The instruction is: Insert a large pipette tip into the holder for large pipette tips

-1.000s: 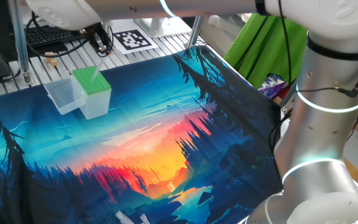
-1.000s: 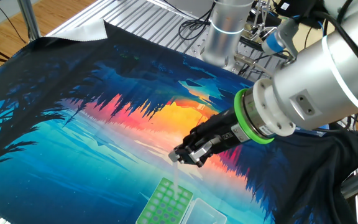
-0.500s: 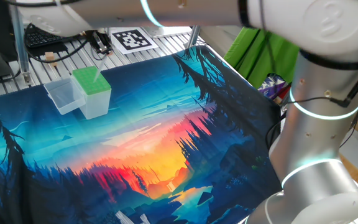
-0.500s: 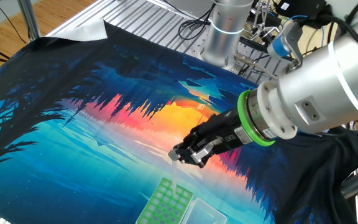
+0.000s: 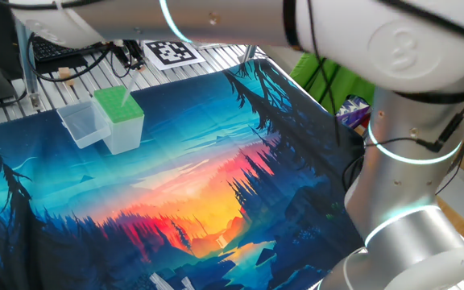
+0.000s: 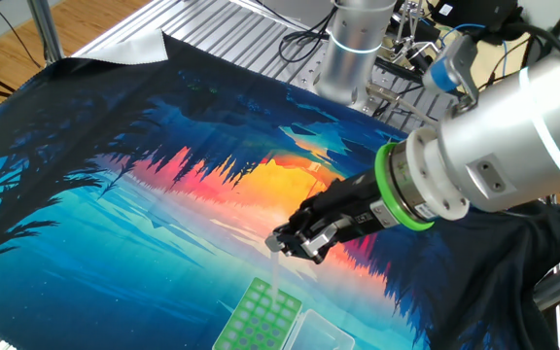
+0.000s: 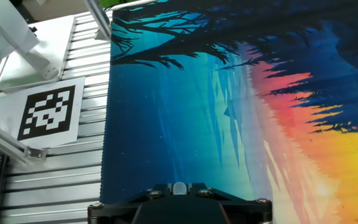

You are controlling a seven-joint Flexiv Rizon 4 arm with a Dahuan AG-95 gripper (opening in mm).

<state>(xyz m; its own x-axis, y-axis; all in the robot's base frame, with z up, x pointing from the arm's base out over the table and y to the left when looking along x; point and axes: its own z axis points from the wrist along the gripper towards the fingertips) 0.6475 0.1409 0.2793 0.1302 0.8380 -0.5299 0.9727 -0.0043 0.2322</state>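
Only the arm's elbow is swinging; my gripper point(image 6: 282, 242) is staying put, pinching the tip point(image 6: 275, 280) over the holder point(image 6: 253, 317) near the table's edge; I'm holding it still

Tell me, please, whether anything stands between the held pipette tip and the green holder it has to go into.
Nothing visible does. The large pipette tip hangs from the gripper directly over the holder's green top, its point at the holes.
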